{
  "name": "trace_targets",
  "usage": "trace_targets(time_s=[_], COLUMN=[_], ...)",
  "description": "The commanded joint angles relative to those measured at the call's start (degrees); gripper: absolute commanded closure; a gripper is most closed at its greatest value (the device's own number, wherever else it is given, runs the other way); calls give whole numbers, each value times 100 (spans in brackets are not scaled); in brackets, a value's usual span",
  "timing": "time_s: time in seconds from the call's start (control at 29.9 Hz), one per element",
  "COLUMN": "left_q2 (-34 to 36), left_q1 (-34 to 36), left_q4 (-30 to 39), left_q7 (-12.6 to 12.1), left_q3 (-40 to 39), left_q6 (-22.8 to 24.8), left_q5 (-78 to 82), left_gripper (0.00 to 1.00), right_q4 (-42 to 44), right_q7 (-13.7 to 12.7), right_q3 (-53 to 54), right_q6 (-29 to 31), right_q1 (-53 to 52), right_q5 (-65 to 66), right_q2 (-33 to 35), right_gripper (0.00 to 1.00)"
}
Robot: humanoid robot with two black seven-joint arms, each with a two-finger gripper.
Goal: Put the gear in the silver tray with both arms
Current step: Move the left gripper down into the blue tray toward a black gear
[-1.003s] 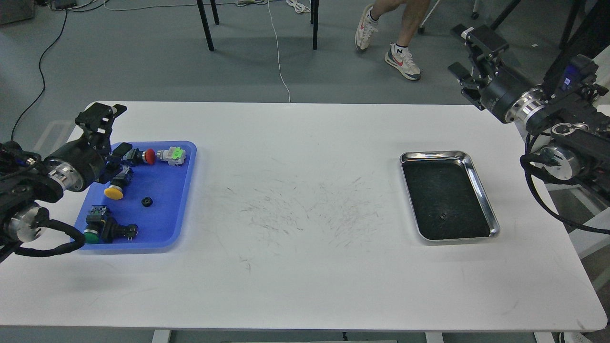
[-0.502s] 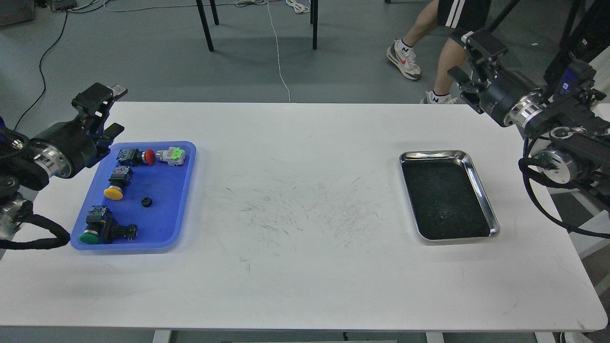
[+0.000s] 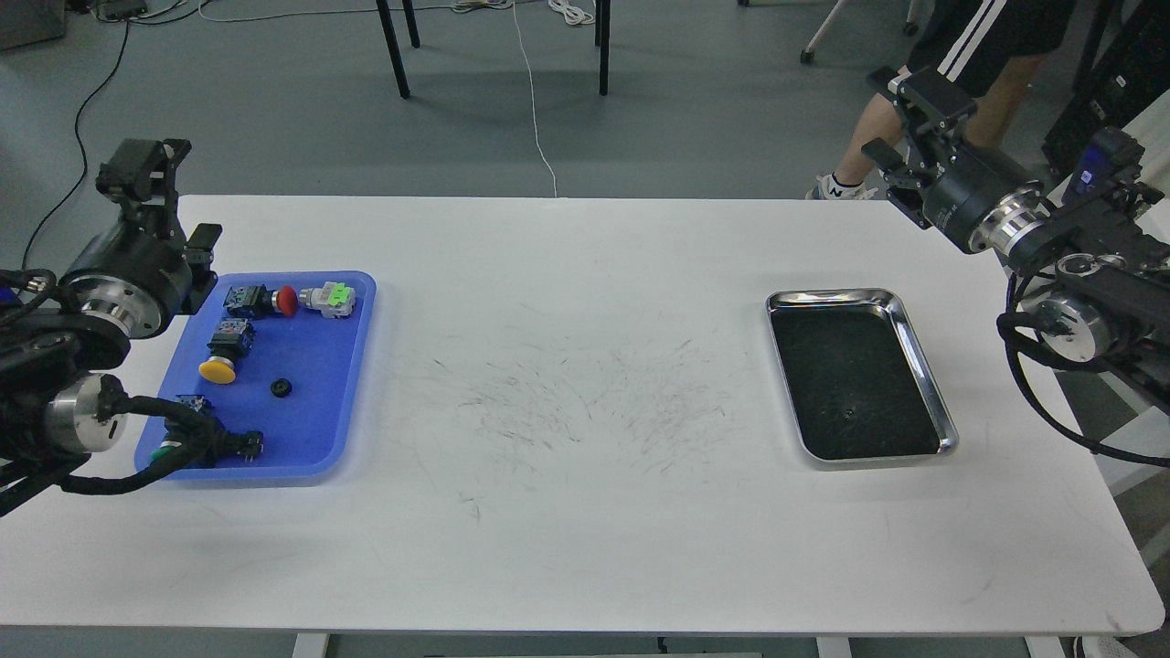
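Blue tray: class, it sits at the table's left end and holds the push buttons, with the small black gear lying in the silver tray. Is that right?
Not quite. The head view shows the small black gear lying in the blue tray among the push buttons, not in the silver tray. The rest stands.

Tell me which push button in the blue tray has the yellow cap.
It is the yellow-capped button near the tray's left side, midway along it. The button at the far edge is red, and the green button lies at the near corner.
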State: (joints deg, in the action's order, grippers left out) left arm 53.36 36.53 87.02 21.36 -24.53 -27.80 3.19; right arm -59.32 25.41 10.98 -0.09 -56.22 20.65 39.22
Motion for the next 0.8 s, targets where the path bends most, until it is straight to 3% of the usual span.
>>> trace_targets(time_s=[0.0, 0.07, 0.27, 0.5, 0.6, 0.77], left_q2=[-80, -89, 191, 561, 527, 570], left_q1=[-85, 72, 652, 1276, 1540, 1988], left_q4=[-300, -292, -265, -370, -651, -722], left_q7=[-44, -166, -685, -1203, -1449, -1503], left_q3=[281, 764, 1836, 2540, 2927, 3446], left_q6=[177, 424, 538, 1249, 1338, 1295], left_q5=[216, 541, 1550, 2667, 3020, 3362], left_gripper=[2, 2, 2, 2, 2, 2], right_q4=[-1, 8, -1, -1, 8, -1], right_q7=[8, 8, 8, 8, 8, -1], right_q3=[10, 10, 54, 45, 36, 36], right_q6=[0, 0, 0, 0, 0, 0], right_q1=[6, 23, 32, 41, 41, 32], right_q5=[0, 0, 0, 0, 0, 0], right_q2=[7, 7, -20, -28, -37, -37], right_gripper=[7, 7, 7, 7, 7, 7])
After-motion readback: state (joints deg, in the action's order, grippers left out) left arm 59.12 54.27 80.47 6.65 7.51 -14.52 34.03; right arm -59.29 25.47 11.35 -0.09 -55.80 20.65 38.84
